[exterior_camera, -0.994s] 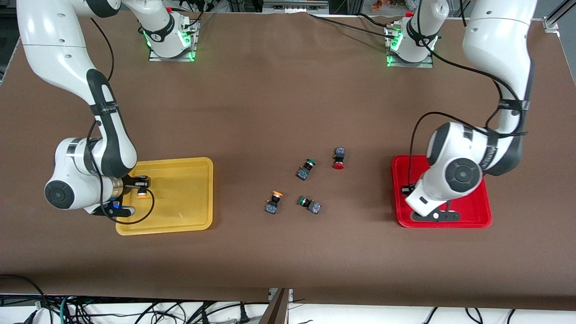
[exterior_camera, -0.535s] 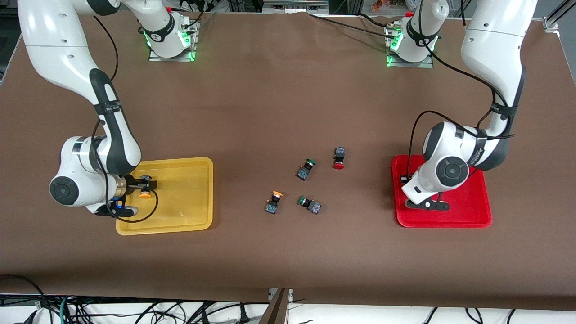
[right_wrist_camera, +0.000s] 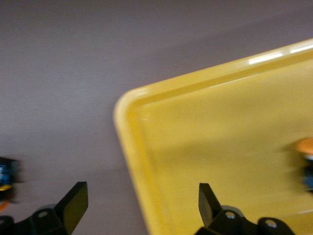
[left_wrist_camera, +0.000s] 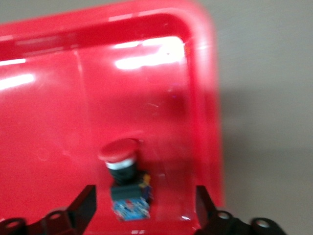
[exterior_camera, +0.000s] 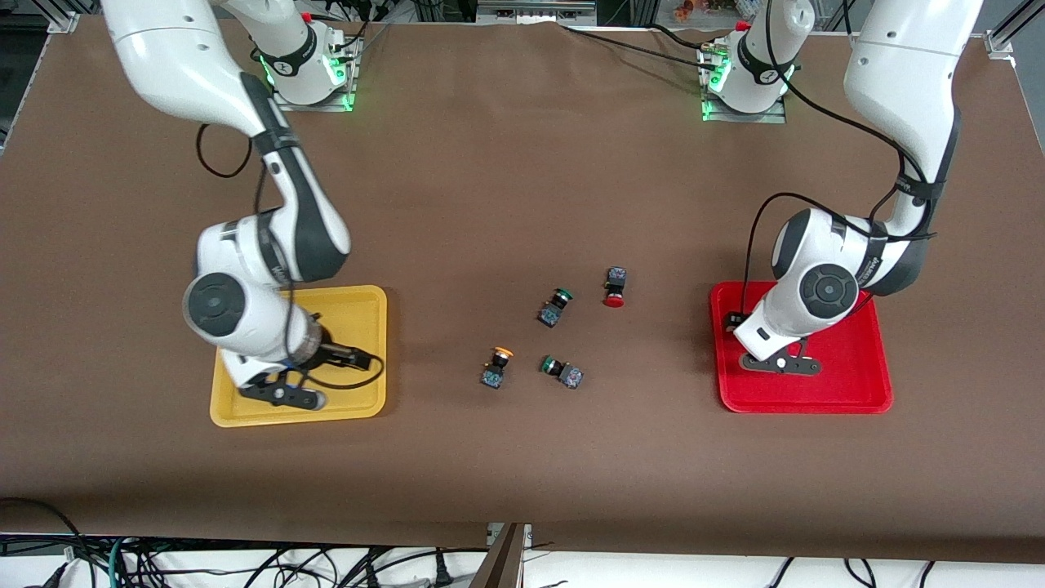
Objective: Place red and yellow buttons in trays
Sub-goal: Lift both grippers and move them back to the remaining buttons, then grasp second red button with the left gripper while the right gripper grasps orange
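A red button (left_wrist_camera: 123, 171) lies in the red tray (left_wrist_camera: 58, 98) between the fingers of my open left gripper (left_wrist_camera: 144, 208), just released. In the front view that gripper (exterior_camera: 735, 320) is over the red tray (exterior_camera: 849, 392) and the arm hides the button. My right gripper (right_wrist_camera: 142, 203) is open and empty over a corner of the yellow tray (right_wrist_camera: 220, 137). A yellow button (right_wrist_camera: 307, 149) lies in that tray at the view's edge. In the front view the right gripper (exterior_camera: 365, 358) is over the yellow tray (exterior_camera: 359, 302). On the table lie a red button (exterior_camera: 614, 287) and a yellow button (exterior_camera: 497, 366).
Two green-capped switches (exterior_camera: 555, 306) (exterior_camera: 562, 371) lie on the brown table between the loose red and yellow buttons. The arms' bases stand along the table's farther edge.
My right gripper let go of the yellow button in the yellow tray and swung toward the middle of the table. My left arm shifted slightly over the red tray.
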You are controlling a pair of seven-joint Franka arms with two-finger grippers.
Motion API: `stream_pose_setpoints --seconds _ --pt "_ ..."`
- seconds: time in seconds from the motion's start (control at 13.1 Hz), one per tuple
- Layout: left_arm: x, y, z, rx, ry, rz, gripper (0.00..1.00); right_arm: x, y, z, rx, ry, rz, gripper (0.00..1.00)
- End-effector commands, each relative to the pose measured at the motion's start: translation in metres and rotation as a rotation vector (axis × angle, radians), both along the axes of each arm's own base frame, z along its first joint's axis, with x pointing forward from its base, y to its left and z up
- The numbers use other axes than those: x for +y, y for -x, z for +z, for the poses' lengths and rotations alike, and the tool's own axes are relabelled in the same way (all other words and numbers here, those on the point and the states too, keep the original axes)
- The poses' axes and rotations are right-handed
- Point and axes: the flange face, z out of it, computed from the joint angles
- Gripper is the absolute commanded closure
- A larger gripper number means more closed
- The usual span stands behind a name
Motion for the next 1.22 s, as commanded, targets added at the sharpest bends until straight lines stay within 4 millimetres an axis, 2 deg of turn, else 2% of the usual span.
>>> stream_pose_setpoints --seconds 0.0,0.15,0.23,0.38,0.61,0.76,1.07,1.15 --pt "-0.069 0.017 0.056 0.026 -0.003 0.015 0.0 0.066 0.011 -0.032 -0.053 -0.012 -0.092 0.0" --pt "-0.127 0.036 0.057 0.026 0.018 0.053 0.0 0.107 0.02 -0.059 -0.111 -0.048 -0.1 0.0" --pt "-0.157 0.049 0.041 0.04 0.027 0.055 0.0 0.118 0.019 -0.066 -0.126 -0.058 -0.095 0.0" --pt "-0.198 0.07 0.016 0.04 0.026 0.064 0.0 0.137 0.014 -0.064 -0.152 -0.078 -0.09 0.0" --pt "-0.219 0.083 -0.012 0.049 0.029 0.063 0.0 0.167 0.013 -0.077 -0.178 -0.101 -0.085 0.0" --pt "-0.233 0.091 -0.031 0.05 0.043 0.049 0.0 0.176 0.013 -0.09 -0.204 -0.117 -0.081 0.0" --pt "-0.236 0.096 -0.051 0.054 0.031 0.02 0.01 0.191 0.021 -0.093 -0.21 -0.12 -0.06 0.0" --pt "-0.236 0.097 -0.056 0.047 0.014 -0.003 0.13 0.193 0.023 -0.095 -0.21 -0.12 -0.056 0.0"
